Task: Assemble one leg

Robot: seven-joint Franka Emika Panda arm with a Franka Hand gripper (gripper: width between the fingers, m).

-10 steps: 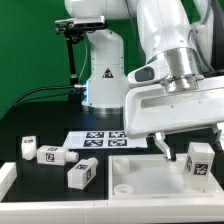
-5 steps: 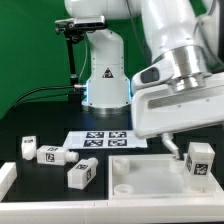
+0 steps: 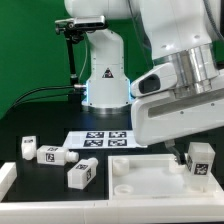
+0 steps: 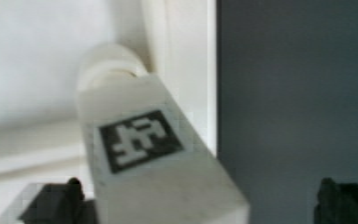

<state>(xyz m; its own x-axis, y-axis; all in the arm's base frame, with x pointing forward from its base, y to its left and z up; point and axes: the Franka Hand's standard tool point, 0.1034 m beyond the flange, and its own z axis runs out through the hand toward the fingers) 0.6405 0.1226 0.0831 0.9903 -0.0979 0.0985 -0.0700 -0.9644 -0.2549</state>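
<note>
One leg [image 3: 200, 160], a stubby white block with black-and-white tags, stands upright at the right corner of the big white panel [image 3: 140, 176]. My gripper [image 3: 188, 154] hangs just over it, jaws wide apart. In the wrist view the leg [image 4: 149, 140] lies between the two dark fingertips [image 4: 51, 203], closer to one of them and apart from the other. The gripper [image 4: 202, 205] is open and grips nothing. The panel [image 4: 34, 60] shows beside the leg, next to the dark table.
Three more legs lie on the black table at the exterior view's left: one [image 3: 28, 147], one [image 3: 50, 155] and one [image 3: 82, 172]. The marker board [image 3: 100, 139] lies behind the panel. The robot base [image 3: 103, 75] stands at the back.
My gripper has moved toward the exterior view's right, ending over the standing leg. The leg and the other parts have not moved.
</note>
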